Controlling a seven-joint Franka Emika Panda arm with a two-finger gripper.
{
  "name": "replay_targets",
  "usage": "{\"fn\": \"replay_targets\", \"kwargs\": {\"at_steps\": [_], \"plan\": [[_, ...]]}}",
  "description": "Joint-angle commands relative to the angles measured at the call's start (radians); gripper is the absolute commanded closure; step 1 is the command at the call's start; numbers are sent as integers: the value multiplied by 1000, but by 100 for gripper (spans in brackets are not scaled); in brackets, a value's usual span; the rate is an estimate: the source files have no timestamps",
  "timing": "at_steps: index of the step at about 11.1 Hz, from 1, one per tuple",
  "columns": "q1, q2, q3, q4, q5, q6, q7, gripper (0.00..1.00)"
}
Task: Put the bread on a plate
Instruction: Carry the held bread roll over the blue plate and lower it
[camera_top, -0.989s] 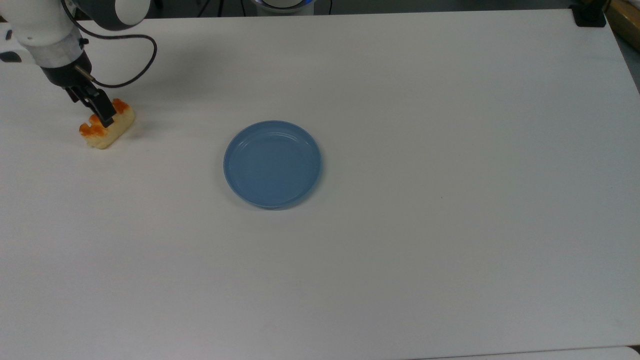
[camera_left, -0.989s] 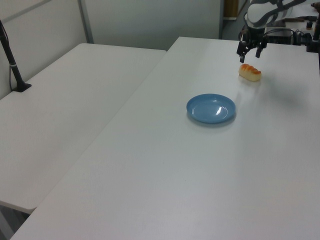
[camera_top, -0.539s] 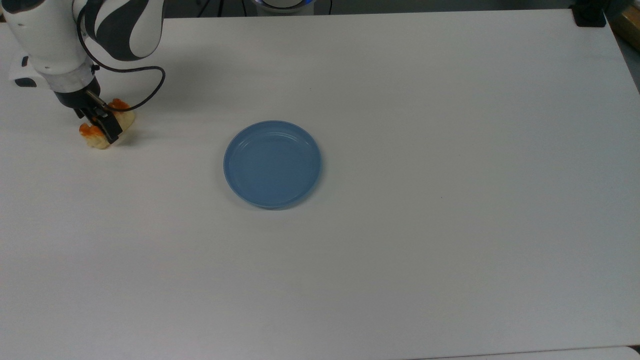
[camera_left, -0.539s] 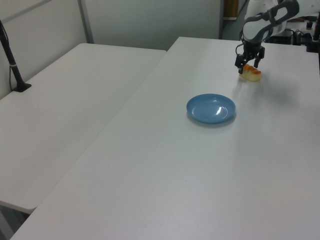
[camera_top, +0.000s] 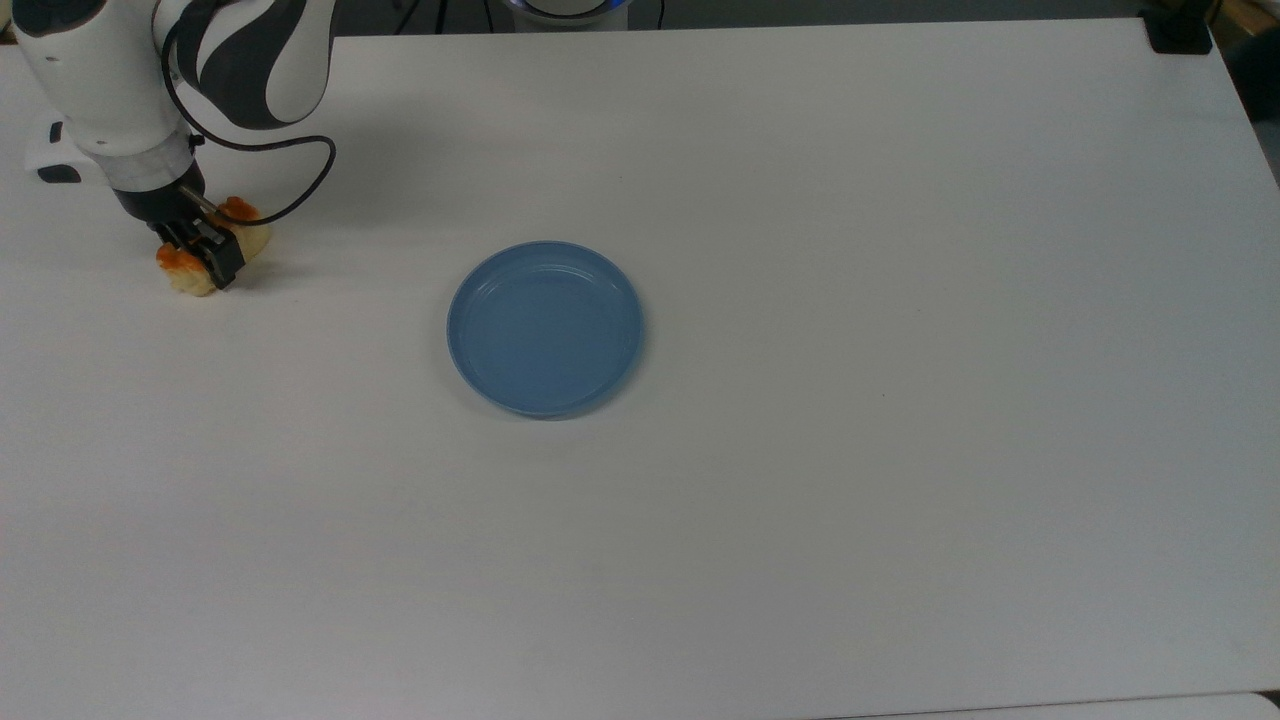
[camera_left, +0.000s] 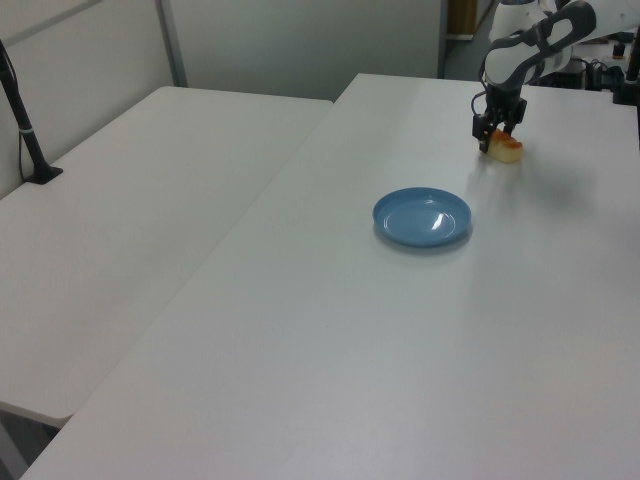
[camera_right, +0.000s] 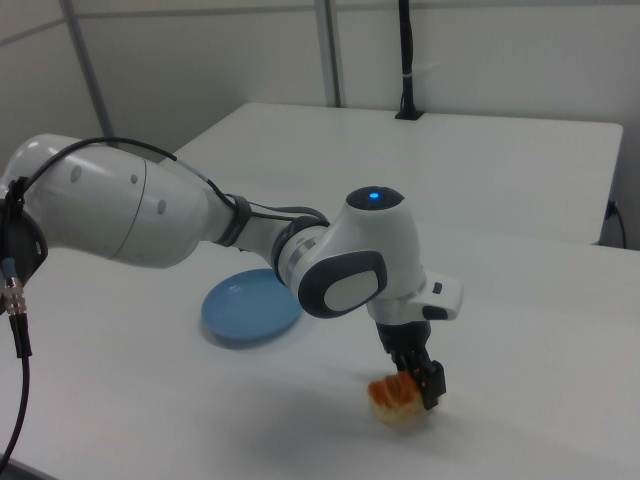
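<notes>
The small cream roll with orange-brown bumps (camera_top: 205, 262) is pinched across its long axis by the black jaws on the white tabletop (camera_top: 800, 500), well apart from the round blue plate (camera_top: 545, 327), at the top view's left.

Bread (camera_top: 205, 262) lies top view's left of plate (camera_top: 545, 327).

On the white table (camera_top: 800, 520), the blue plate (camera_top: 545, 327) lies flat and bare, and well off to the top view's left and slightly farther back the gripper (camera_top: 203, 252) points down with its dark fingers straddling the middle of the bread (camera_top: 190, 275), which rests on the tabletop.
</notes>
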Motion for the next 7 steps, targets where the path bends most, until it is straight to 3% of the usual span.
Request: {"fn": "replay_targets", "kwargs": {"at_steps": [1, 4, 7], "plan": [[14, -21, 1, -26, 20, 24, -43, 59], [46, -74, 16, 7, 20, -72, -29, 59], [147, -111, 35, 65, 20, -169, 81, 59]]}}
